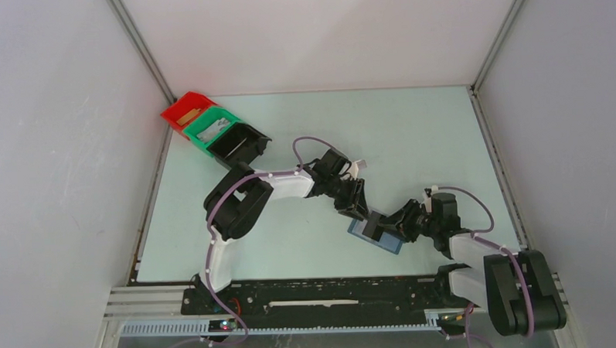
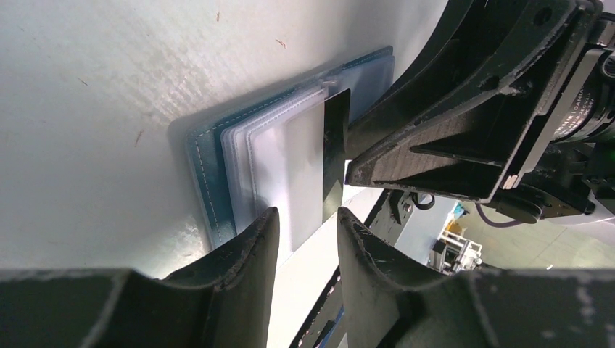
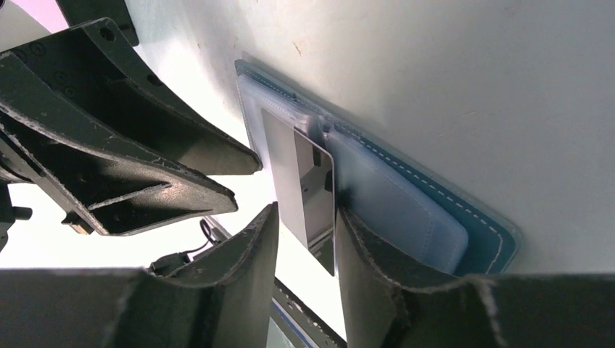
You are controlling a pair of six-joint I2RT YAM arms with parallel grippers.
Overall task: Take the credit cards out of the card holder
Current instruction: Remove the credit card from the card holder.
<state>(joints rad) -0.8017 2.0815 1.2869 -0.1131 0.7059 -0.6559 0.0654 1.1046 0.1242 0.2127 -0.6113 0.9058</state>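
Note:
The slate-blue card holder (image 1: 359, 232) lies spread open on the table between both grippers. In the left wrist view its blue edge (image 2: 207, 174) frames clear sleeves, and a dark, glossy card (image 2: 290, 174) sticks out of them toward my right gripper. My left gripper (image 2: 306, 214) is open, its jaws on either side of that card's end. My right gripper (image 3: 304, 210) is open too; the same card (image 3: 301, 188) stands in its gap, against the right finger. The holder's other half (image 3: 428, 217) lies flat beside that finger. From above, the left gripper (image 1: 360, 215) and right gripper (image 1: 388, 229) nearly touch.
A red bin (image 1: 180, 105), a green bin (image 1: 203, 139) and a black bin (image 1: 242, 141) stand in a row at the far left. The red one holds something tan, the green one something pale. White walls enclose the table.

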